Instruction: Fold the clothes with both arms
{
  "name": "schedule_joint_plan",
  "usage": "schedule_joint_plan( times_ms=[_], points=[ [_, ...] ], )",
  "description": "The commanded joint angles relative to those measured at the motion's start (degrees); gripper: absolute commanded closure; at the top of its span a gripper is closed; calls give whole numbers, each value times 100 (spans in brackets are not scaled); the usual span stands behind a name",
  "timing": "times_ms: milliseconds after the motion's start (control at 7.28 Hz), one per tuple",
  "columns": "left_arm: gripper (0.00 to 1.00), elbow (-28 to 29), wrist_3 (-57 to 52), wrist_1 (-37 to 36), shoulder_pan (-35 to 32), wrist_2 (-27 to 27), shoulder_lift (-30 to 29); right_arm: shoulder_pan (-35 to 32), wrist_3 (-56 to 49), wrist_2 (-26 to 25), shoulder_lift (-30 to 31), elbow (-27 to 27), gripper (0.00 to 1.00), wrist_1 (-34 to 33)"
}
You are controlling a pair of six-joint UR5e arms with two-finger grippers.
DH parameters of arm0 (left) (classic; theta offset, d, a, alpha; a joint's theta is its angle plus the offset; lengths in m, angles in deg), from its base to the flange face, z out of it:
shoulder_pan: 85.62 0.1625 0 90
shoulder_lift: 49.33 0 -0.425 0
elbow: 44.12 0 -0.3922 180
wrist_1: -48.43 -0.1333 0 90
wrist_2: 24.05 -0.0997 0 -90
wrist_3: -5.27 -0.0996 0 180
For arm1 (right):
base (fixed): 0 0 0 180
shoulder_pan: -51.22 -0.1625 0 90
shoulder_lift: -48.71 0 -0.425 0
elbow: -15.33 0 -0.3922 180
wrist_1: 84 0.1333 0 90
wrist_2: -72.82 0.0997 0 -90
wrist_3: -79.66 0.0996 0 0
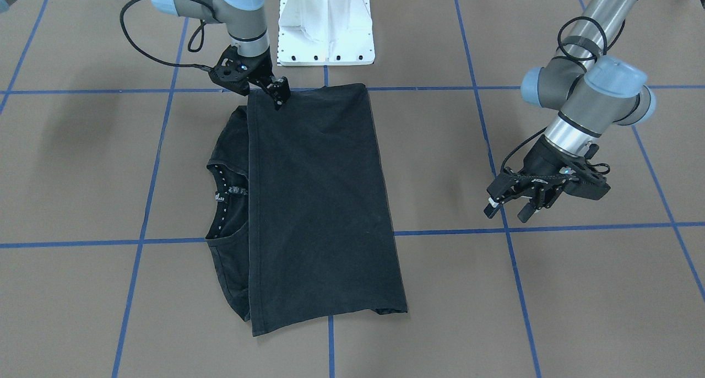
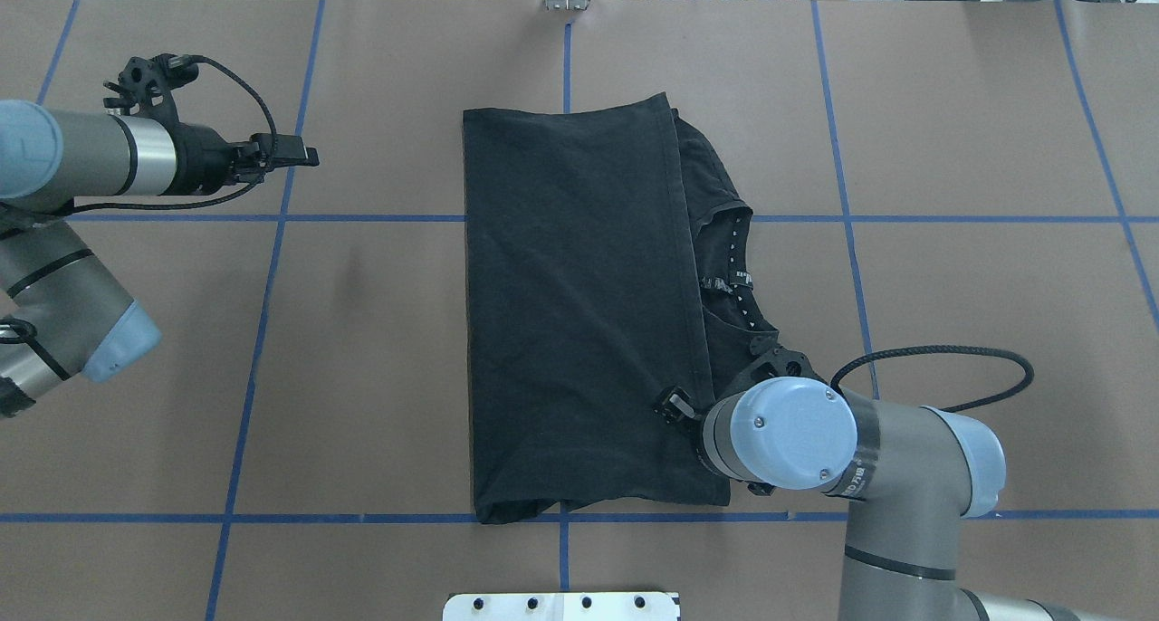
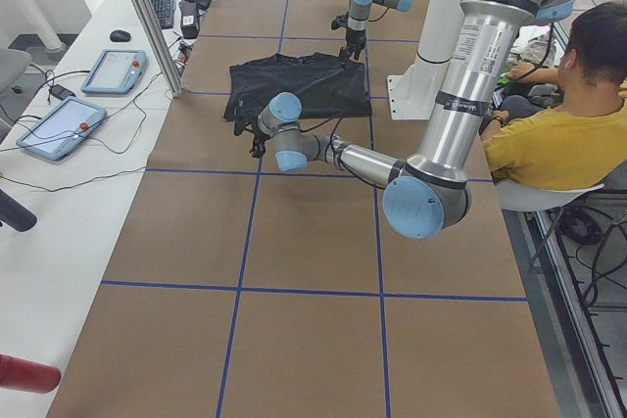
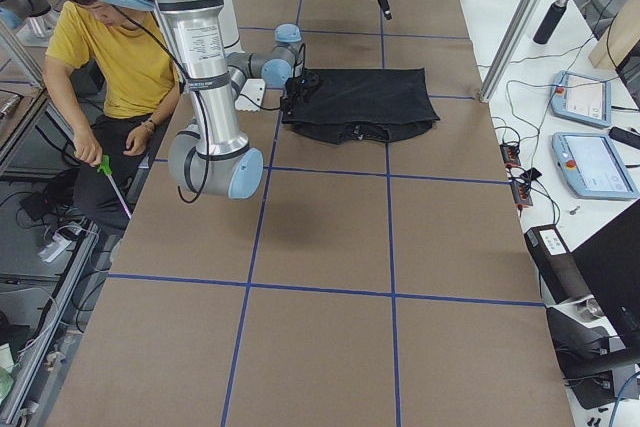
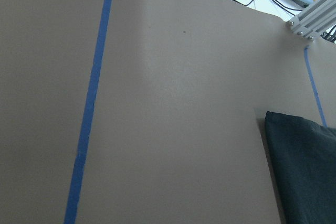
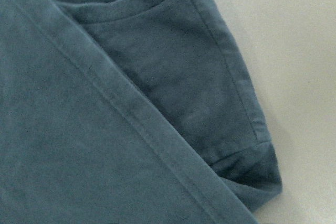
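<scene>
The right jaws sit at the corner of the folded-over hem on the robot's side of the shirt, tips down on the cloth; they are open and do not pinch it. The left jaws are spread apart and grasp nothing. They are over bare counter beside a blue line, well apart from the shirt.

The counter (image 1: 440,146) is brown and flat, divided into large squares by blue tape lines (image 1: 512,246). The left arm (image 1: 584,102) reaches in from its own side and bends down at the wrist. The right arm (image 1: 242,14) comes down just beside the white pedestal base (image 1: 325,31).

The black T-shirt (image 1: 319,201) lies flat near the middle of the counter, in front of the pedestal. Its lower part is folded over the chest. The hem (image 2: 688,268) runs straight across from the robot's side to the far side, just short of the neckline (image 1: 220,201) and covering part of it. One short sleeve (image 6: 231,108) pokes out past the hem near the right jaws, as the right wrist view shows close up.

Inside the open collar a small white logo (image 1: 219,196) shows on the black cloth.
</scene>
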Motion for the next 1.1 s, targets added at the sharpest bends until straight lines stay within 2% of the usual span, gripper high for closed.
schedule_joint_plan(
  times_ms=[0, 962],
  points=[
    [0, 0, 0, 0, 0, 0, -7, 63, 597, -292, 192, -34, 10, 202],
    [0, 0, 18, 0, 0, -9, -25, 345, 799, -292, 386, -16, 19, 202]
  ],
)
